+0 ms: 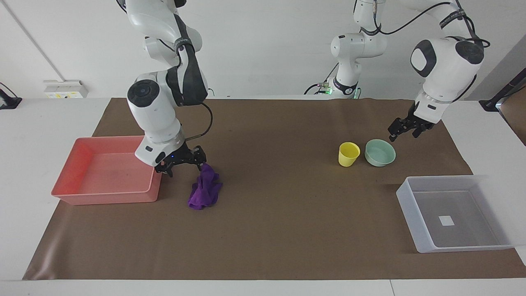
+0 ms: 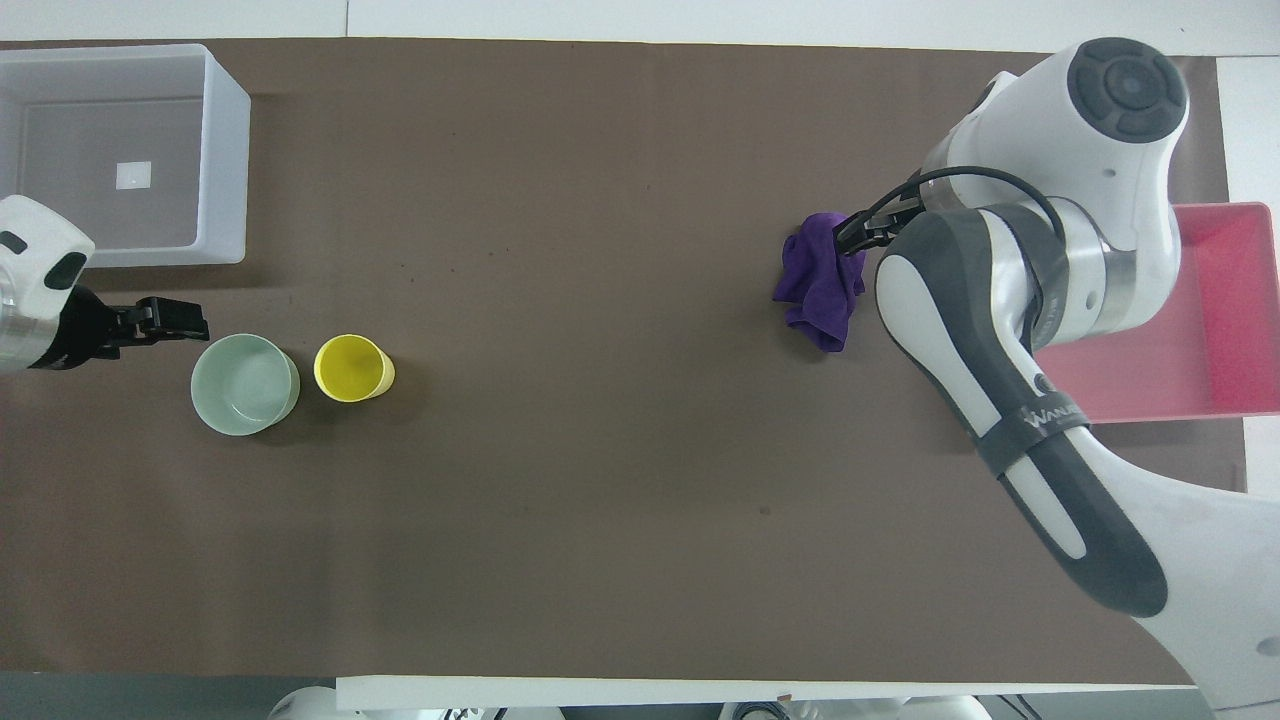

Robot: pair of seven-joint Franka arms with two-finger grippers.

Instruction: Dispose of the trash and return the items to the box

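Your right gripper hangs low with its jaws spread wide and nothing between them, just above the end of the purple cloth that lies farther from the robots, at the edge of the cloth that faces the pink tray. From the jaws, most of the cloth lies toward the robots and a little toward the left arm's end of the table. The cloth is a crumpled wad whose long axis runs roughly from the robots outward, so you will probably need to shift the open jaws back along it toward the robots and then drop them across its narrow width. The pink tray sits just beside the cloth, toward the right arm's end of the table, and part of the arm hangs over it. This arm is plainly the nearer one for the cloth. Your left gripper, jaws also open and empty, hovers by the edge of the green bowl that lies farther from the robots. The yellow cup stands just beside the bowl, on the side toward the cloth. The clear box sits farther from the robots than the bowl, near the left arm's end of the table, with nothing in it.
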